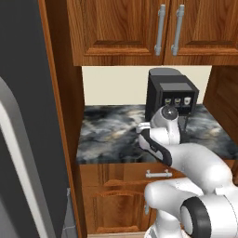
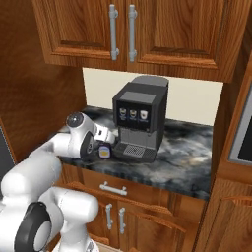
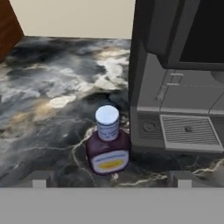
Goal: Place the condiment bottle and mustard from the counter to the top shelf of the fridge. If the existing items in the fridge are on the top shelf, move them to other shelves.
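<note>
1. Left base view: my own arm blocks the bottle. The arm reaches forward over the marble counter (image 1: 111,135) toward the coffee machine (image 1: 171,95).
2. Right base view: the gripper (image 2: 105,138) points down-right; the condiment bottle (image 2: 105,152) peeks out just below it, half hidden.
3. Hand view: the condiment bottle (image 3: 107,142) stands upright, dark with a white cap and yellow label, just beside the machine's drip tray (image 3: 188,130). My fingertips (image 3: 38,178) sit wide apart, holding nothing.
</note>
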Robot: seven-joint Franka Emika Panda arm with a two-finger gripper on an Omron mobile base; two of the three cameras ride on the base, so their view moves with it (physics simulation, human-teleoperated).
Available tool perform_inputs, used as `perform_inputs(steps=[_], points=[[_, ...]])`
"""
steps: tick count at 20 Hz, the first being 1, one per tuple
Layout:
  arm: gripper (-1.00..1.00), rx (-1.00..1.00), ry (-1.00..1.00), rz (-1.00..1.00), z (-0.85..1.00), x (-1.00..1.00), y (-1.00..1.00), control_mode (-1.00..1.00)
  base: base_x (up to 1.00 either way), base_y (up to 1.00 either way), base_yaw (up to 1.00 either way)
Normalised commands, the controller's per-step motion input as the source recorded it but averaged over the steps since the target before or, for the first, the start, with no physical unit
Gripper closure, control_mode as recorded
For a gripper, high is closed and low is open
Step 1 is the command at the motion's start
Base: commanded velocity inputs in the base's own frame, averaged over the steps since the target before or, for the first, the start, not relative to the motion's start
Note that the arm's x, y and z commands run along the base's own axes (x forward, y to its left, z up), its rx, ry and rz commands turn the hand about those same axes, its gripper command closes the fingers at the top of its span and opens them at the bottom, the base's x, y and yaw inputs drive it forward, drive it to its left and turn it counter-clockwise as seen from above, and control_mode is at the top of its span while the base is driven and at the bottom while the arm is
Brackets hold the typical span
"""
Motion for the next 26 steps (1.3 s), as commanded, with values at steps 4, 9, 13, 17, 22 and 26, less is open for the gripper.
perform_inputs(steps=[4, 9, 13, 17, 22, 26], points=[[-1.00, -0.04, 0.00, 0.00, -0.21, 0.35, 0.00, -1.00, 0.00, 0.00, 0.00], [-1.00, -0.04, 0.00, 0.00, -0.24, 0.22, 0.00, -1.00, 0.00, 0.00, 0.00], [-1.00, -0.02, 0.00, 0.00, -0.15, 0.19, 0.00, -1.00, 0.00, 0.00, 0.00], [-1.00, -0.01, 0.00, 0.00, -0.08, 0.21, 0.00, -1.00, 0.00, 0.00, 0.00], [-1.00, -0.01, 0.00, 0.00, -0.08, 0.19, 0.00, -1.00, 0.00, 0.00, 0.00], [-1.00, -0.01, 0.00, 0.00, -0.06, 0.12, 0.00, -1.00, 0.00, 0.00, 0.00]])
